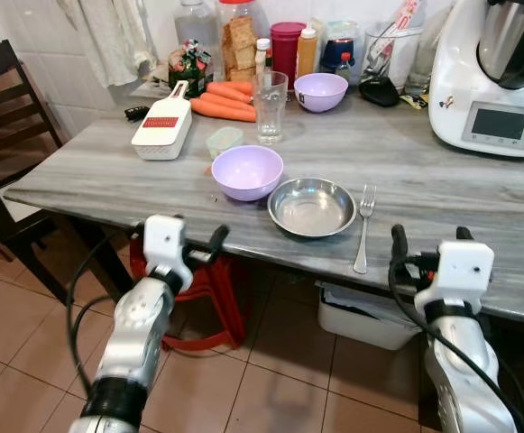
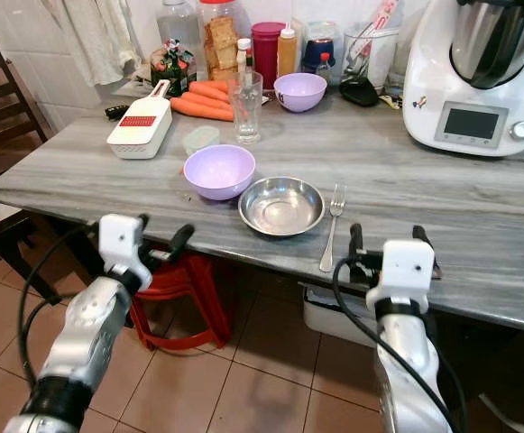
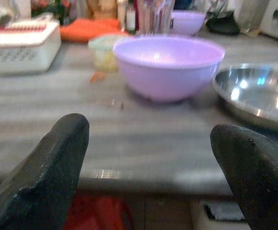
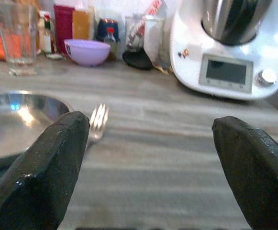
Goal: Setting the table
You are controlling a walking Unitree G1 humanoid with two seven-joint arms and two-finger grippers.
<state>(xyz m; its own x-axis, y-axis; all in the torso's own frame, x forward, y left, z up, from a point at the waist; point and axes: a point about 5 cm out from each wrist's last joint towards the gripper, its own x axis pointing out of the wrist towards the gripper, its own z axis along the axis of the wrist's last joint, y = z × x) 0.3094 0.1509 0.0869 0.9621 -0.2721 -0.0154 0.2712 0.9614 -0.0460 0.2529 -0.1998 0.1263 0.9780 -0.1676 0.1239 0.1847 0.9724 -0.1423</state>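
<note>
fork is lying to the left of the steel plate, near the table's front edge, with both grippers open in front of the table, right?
Not quite. The fork lies to the right of the steel plate, not the left, as the left eye view shows. The rest holds: it is near the table front edge, and the left gripper and right gripper are open before it.

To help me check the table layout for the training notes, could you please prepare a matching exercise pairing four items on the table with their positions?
Items:
1. fork
2. near purple bowl
3. drinking glass
4. carrots

Positions:
A. beside the steel dish, on the robot's left
B. at the back, between the grater and the glass
C. beside the steel dish, on the robot's right
D. upright, behind the near purple bowl

Pairs: 1-C, 2-A, 3-D, 4-B
</note>
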